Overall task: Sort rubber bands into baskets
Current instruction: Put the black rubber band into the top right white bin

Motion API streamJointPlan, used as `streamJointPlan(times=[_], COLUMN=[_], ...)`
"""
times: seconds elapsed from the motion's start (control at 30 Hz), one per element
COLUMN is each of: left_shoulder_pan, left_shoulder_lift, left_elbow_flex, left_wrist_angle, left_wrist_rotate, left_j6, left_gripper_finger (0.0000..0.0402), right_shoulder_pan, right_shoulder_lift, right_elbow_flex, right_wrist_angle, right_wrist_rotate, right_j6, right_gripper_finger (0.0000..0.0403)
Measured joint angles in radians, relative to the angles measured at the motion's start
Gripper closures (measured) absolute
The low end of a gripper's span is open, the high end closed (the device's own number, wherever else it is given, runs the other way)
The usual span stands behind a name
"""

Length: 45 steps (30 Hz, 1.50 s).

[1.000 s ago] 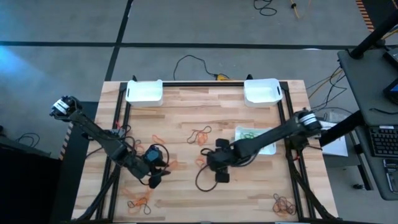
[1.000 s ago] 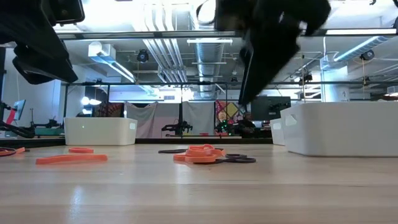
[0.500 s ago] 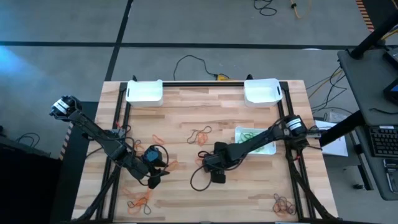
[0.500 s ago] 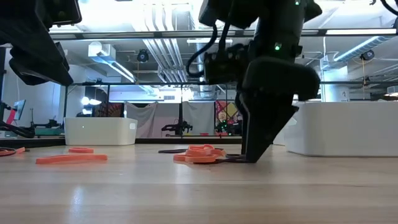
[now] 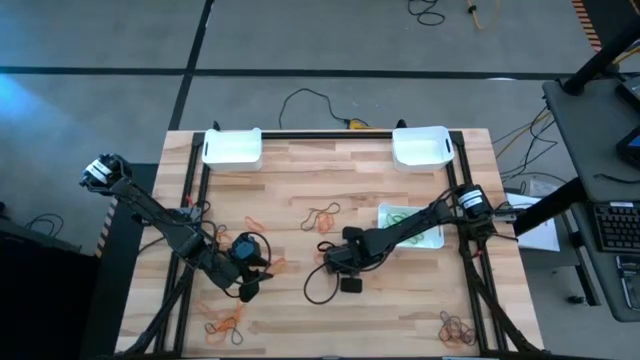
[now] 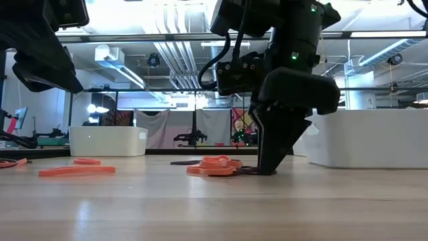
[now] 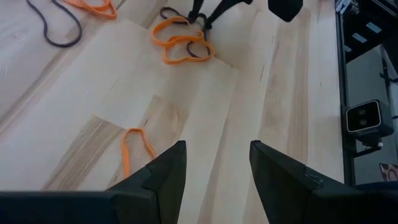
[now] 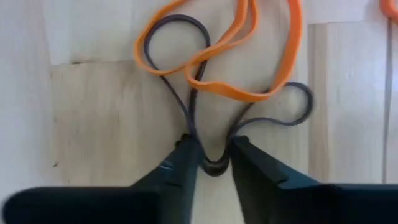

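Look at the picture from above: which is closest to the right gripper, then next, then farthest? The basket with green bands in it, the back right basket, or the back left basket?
From the right gripper:
1. The basket with green bands, just to its right.
2. The back right basket, at the far edge, right side.
3. The back left basket, at the far edge, left side.

The high view looks straight down on the whole table (image 5: 300, 170) from well above, while the low view sits at tabletop height and looks level across the boards into the room behind. Each wrist view rides close over the wood, looking forward past its own fingers. All four share the tangle of orange and dark rubber bands (image 8: 217, 62) mid-table.
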Motion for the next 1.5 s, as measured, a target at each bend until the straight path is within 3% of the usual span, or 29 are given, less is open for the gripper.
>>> streamJointPlan(times=[0.13,0.27,0.5,0.67,0.83,1.0,1.13,1.3,1.5], left_shoulder_pan=[0.000,0.000,-0.002,-0.002,-0.001,0.006,0.033,0.121,0.218], left_shoulder_lift=[0.000,-0.006,-0.019,-0.023,-0.023,-0.024,-0.024,-0.024,-0.041], left_elbow_flex=[0.000,0.015,0.080,0.137,0.194,0.254,0.290,0.314,0.331], left_wrist_angle=[0.000,-0.002,-0.055,-0.130,-0.198,-0.270,-0.327,-0.391,-0.406], left_wrist_rotate=[0.000,0.001,-0.002,-0.043,-0.087,-0.086,-0.070,-0.014,0.026], left_j6=[-0.007,-0.008,0.019,0.041,0.041,0.038,0.039,0.066,0.146], left_gripper_finger=[0.0240,0.0240,0.0240,0.0240,0.0240,0.0240,0.0240,0.0240,0.0240], right_shoulder_pan=[-0.002,-0.003,-0.088,-0.257,-0.538,-0.847,-1.029,-1.151,-1.202], right_shoulder_lift=[-0.005,-0.054,-0.261,-0.420,-0.527,-0.536,-0.508,-0.448,-0.356], right_elbow_flex=[0.002,0.037,0.077,0.070,0.028,-0.037,-0.099,-0.172,-0.230], right_wrist_angle=[-0.008,-0.096,-0.364,-0.537,-0.568,-0.554,-0.498,-0.375,-0.271], right_wrist_rotate=[0.003,0.003,0.016,0.120,0.193,0.196,0.175,0.076,0.069], right_j6=[-0.026,-0.048,-0.112,-0.099,-0.085,-0.093,-0.095,-0.094,-0.084], right_gripper_finger=[0.0384,0.0390,0.0390,0.0390,0.0390,0.0390,0.0390,0.0390,0.0390])
